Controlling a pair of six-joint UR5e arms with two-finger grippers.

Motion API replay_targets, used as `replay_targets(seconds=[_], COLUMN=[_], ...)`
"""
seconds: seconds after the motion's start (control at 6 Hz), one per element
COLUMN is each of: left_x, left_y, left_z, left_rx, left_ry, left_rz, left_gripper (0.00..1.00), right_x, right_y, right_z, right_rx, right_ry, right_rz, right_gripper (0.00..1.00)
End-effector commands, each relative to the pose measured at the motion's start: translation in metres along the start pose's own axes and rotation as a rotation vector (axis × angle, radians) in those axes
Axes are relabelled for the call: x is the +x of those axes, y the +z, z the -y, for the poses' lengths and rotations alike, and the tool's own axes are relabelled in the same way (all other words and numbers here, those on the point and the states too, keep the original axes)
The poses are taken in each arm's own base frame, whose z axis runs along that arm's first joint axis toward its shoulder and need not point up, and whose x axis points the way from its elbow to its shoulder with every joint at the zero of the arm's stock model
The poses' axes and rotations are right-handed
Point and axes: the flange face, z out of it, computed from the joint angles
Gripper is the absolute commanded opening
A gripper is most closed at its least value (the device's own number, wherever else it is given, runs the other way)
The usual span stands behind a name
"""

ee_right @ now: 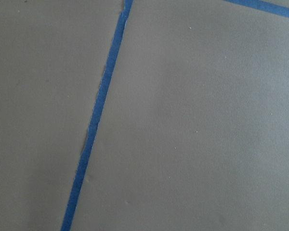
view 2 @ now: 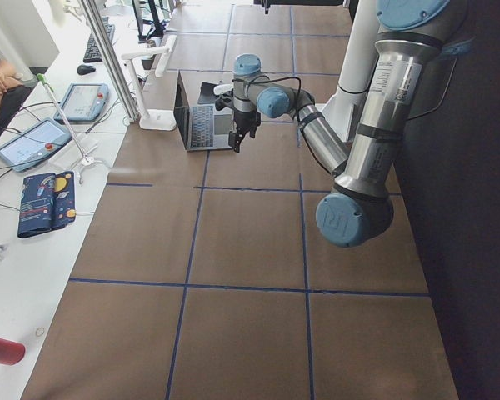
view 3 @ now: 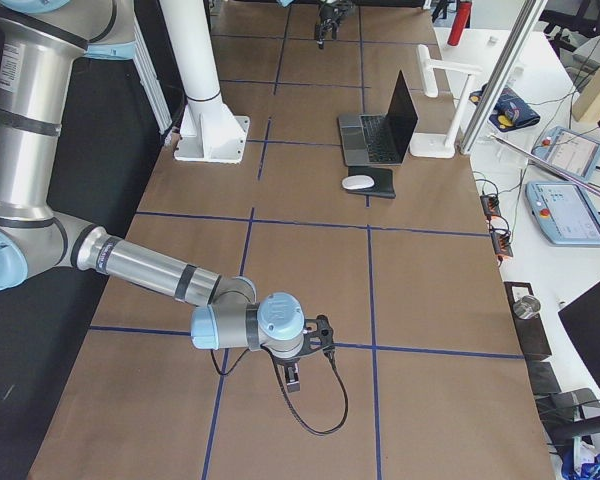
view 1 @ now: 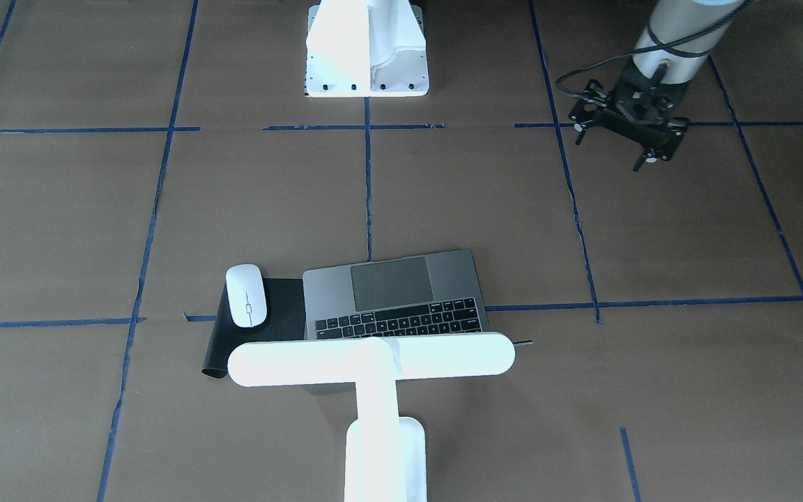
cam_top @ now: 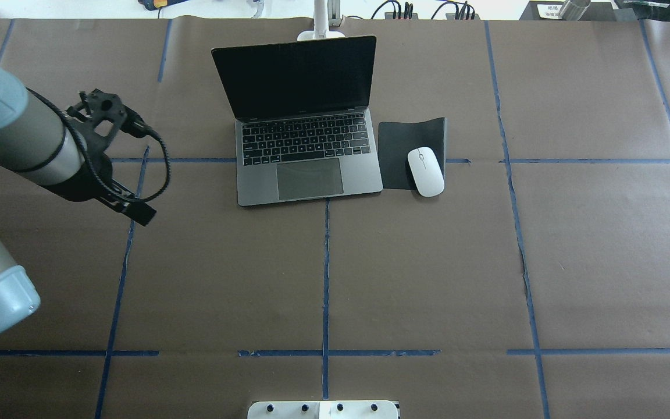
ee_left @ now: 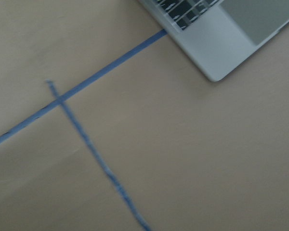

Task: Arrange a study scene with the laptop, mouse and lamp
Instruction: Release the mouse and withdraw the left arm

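Note:
The grey laptop (cam_top: pixel 306 151) stands open at the far middle of the table, its screen dark. Its front corner shows in the left wrist view (ee_left: pixel 231 43). The white mouse (cam_top: pixel 426 171) lies on a black mat right of the laptop. The white T-shaped lamp (view 1: pixel 373 362) stands behind the laptop's screen, and only its stem shows from overhead (cam_top: pixel 320 23). My left gripper (cam_top: pixel 137 210) hovers left of the laptop, apart from it; it is open. My right gripper (view 3: pixel 293 378) hangs over bare table far from these things, seen only from the side, so I cannot tell its state.
The black mat (cam_top: pixel 399 139) curls up at one edge. A white bolted pedestal (view 1: pixel 366 56) stands at the robot's side of the table. Blue tape lines cross the brown surface. Tablets and cables lie on the operators' bench (view 2: pixel 42 142).

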Motion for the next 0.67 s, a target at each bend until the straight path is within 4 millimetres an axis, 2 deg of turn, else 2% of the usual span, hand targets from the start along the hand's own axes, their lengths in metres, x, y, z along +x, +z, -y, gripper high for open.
replay_targets(seconds=[0.0, 0.17, 0.33, 0.5], left_x=[-0.117, -0.17, -0.23, -0.287], left_y=[-0.012, -0.012, -0.01, -0.006], left_z=[-0.067, -0.105, -0.136, -0.171], left_rx=[-0.044, -0.06, -0.077, -0.081], left_ry=[-0.021, -0.081, -0.034, -0.065], left_rz=[0.012, 0.015, 0.025, -0.011], left_gripper=[1.0, 1.0, 1.0, 1.0], right_x=[-0.006, -0.014, -0.041, -0.066], right_y=[-0.006, -0.014, -0.036, -0.063], right_z=[0.005, 0.011, 0.025, 0.032], right_rx=[0.012, 0.009, -0.031, -0.056], right_ry=[-0.007, 0.012, 0.035, 0.056], right_rz=[0.007, 0.02, 0.024, 0.023], right_gripper=[1.0, 1.0, 1.0, 1.0])
